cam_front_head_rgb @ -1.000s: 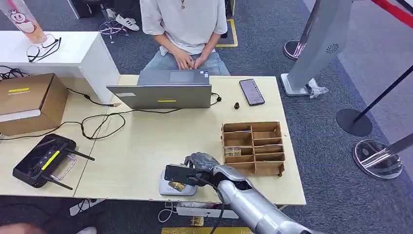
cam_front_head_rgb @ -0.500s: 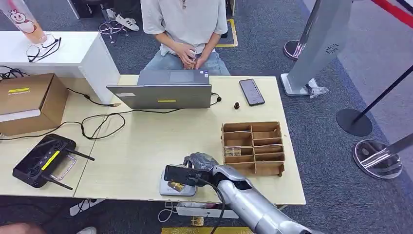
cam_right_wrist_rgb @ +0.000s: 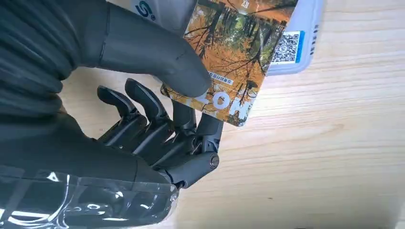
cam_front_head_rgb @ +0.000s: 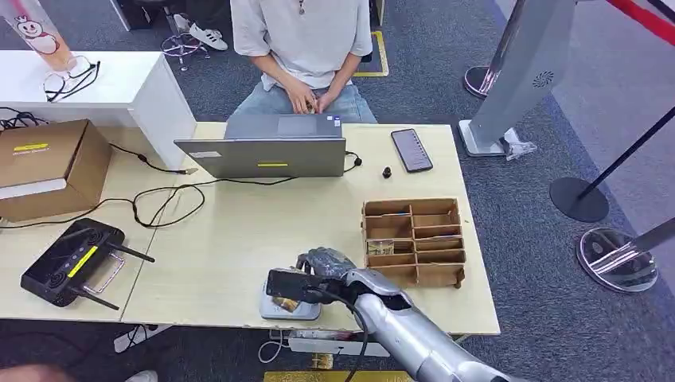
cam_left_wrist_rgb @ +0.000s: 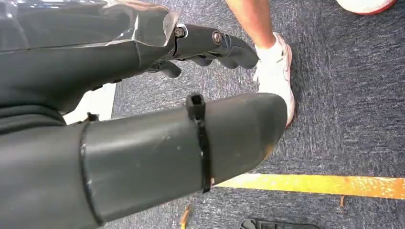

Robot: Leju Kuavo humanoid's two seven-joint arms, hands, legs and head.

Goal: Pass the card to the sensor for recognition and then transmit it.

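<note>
Right robot hand (cam_right_wrist_rgb: 157, 129) pinches card (cam_right_wrist_rgb: 234, 57) over sensor (cam_front_head_rgb: 288, 305).

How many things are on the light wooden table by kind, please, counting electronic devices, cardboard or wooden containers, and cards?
Electronic devices: 4 (laptop, phone, black controller, sensor)
Containers: 2 (cardboard box, divided organizer)
Cards: 2 (one held by the right hand over the sensor, one in the divided organizer)
Total: 8
</note>
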